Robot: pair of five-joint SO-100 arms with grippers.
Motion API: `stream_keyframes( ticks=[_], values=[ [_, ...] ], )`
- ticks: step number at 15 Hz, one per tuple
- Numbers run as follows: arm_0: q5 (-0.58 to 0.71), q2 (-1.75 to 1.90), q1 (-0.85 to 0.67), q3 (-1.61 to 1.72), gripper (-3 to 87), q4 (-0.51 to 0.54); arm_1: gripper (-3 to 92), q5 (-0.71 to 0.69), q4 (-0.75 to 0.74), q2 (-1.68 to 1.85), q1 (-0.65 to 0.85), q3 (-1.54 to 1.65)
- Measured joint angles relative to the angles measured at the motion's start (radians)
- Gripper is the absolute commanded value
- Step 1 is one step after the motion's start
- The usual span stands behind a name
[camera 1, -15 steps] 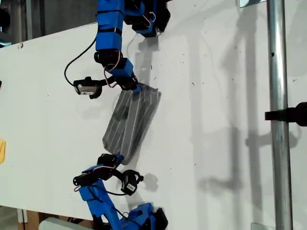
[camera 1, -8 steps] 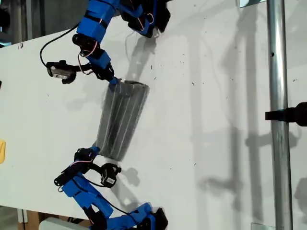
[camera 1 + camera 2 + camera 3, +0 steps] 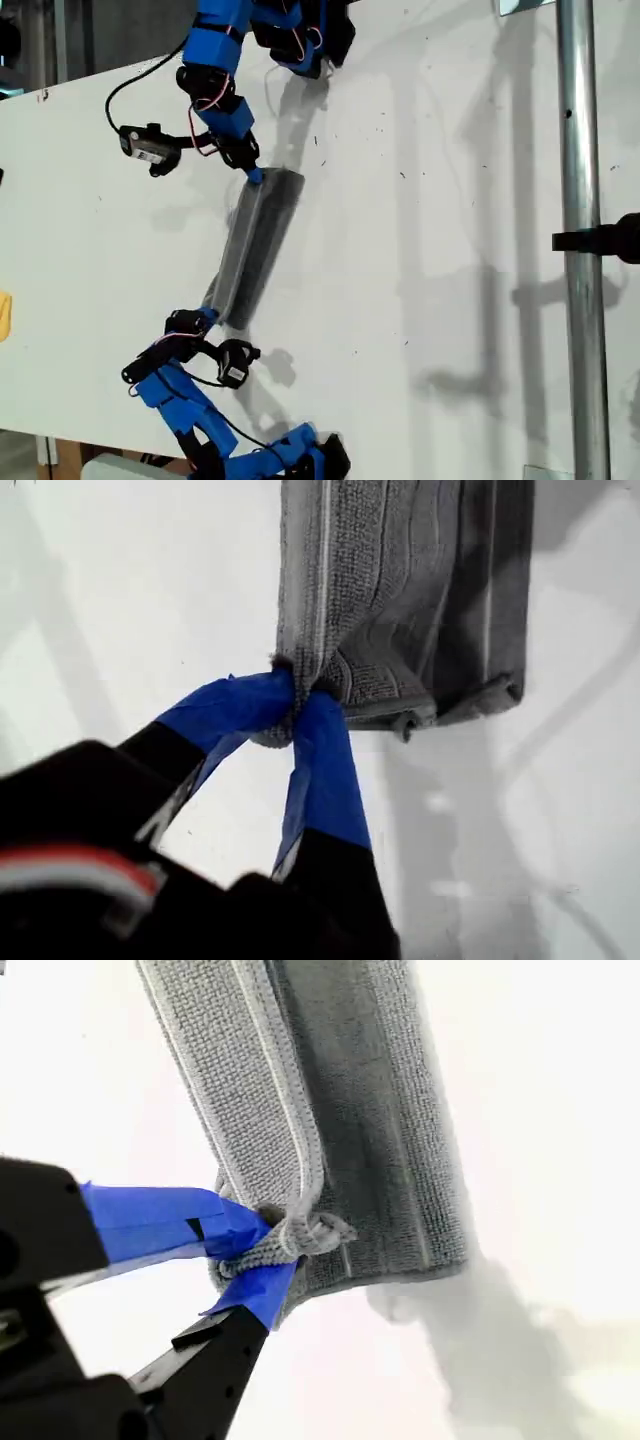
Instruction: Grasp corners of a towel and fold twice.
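Blue-taped fingers point(image 3: 235, 710) of my first gripper point(image 3: 300, 705) pinching bunched corner of towel point(image 3: 400, 590); fingers point(image 3: 160, 1222) of my second gripper point(image 3: 262, 1252) likewise pinching corner at other end. Towel grey, ribbed terry, pale stripes, folded into narrow strip, held stretched between both grippers above smooth white desk point(image 3: 450, 250), mid-surface, nearer exterior view's left.

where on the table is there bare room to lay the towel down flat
The widest bare patch of table lies between the towel and the metal pole. A smaller bare stretch runs from the towel toward the yellow object. It is crowded at both towel ends, where the arms pinch it.
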Motion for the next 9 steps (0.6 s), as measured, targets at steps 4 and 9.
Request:
stream_keyframes(
  ticks=[4, 9],
  values=[
    [-0.067, -0.130, 0.005, 0.008, 2.4, 0.021, -0.3, 0.072, -0.209, -0.026, -0.028, 0.216],
    [-0.092, -0.293, 0.009, -0.034, 16.0, 0.058, 6.0, 0.110, -0.430, -0.239, 0.000, 0.319]
  ],
)
